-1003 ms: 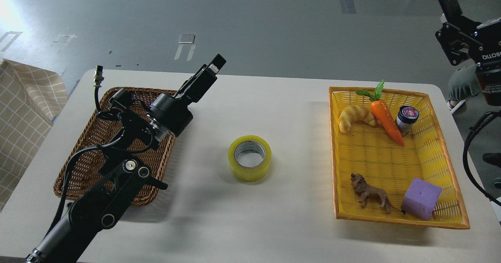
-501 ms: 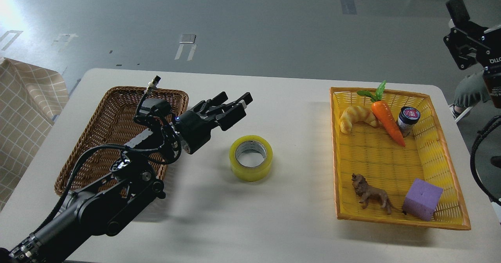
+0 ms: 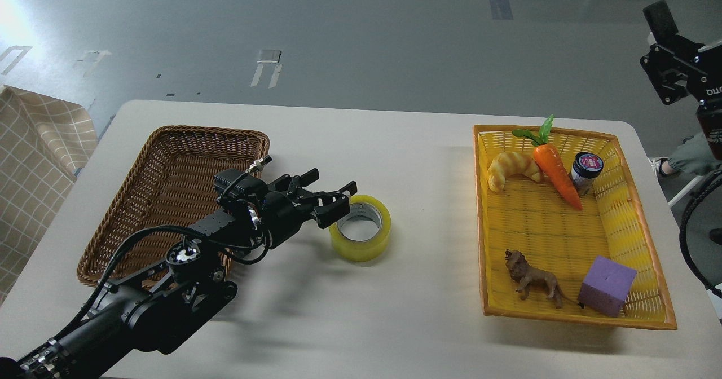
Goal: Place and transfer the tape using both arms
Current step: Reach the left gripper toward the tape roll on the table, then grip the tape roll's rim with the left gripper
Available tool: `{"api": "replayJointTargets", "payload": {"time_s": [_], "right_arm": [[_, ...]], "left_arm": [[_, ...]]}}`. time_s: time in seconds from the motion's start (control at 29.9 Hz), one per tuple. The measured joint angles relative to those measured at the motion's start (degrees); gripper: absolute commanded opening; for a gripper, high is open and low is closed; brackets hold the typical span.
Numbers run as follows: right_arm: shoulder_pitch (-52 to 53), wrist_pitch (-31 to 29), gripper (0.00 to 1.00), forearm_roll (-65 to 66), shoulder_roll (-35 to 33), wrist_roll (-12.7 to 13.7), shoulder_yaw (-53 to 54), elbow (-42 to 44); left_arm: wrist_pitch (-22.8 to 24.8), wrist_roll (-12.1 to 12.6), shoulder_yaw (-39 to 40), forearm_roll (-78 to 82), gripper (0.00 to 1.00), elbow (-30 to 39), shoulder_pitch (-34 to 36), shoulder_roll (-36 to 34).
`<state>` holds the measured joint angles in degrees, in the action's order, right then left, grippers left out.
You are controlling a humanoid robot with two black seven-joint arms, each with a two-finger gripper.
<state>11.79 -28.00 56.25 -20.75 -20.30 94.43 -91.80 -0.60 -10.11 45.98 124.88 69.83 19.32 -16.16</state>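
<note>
The yellow tape roll (image 3: 365,245) lies flat on the white table (image 3: 395,153), near its middle, with the grey-white core facing up. My left gripper (image 3: 337,197) is open and empty. Its fingertips (image 3: 338,207) reach over the roll's left rim, and whether they touch it cannot be told. My right gripper (image 3: 668,52) is raised at the far right edge of the view, beyond the table. It is seen partly, and its fingers cannot be told apart.
An empty brown wicker basket (image 3: 169,136) stands at the left, under my left arm. A yellow basket (image 3: 482,227) at the right holds a croissant, a carrot, a small jar, a toy lion and a purple block. A checked cloth (image 3: 34,159) lies at the far left.
My left gripper has swung down from above the brown basket and to the right, to the tape's left rim. The right gripper has drifted slightly right. The tape has not moved.
</note>
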Motion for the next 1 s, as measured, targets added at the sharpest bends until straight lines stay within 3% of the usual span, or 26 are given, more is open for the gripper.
{"api": "replayJointTargets", "payload": {"time_s": [0.53, 1.0], "right_arm": [[0.1, 0.0, 1.00, -0.1, 0.6, 0.0, 0.0, 0.1], [0.4, 0.0, 1.00, 0.0, 0.6, 0.0, 0.0, 0.5]], "left_arm": [[0.0, -0.7, -0.1, -1.1, 0.98, -1.0, 0.5, 6.0], [0.0, -0.2, -7.6, -0.1, 0.98, -4.1, 5.0, 1.5]]}}
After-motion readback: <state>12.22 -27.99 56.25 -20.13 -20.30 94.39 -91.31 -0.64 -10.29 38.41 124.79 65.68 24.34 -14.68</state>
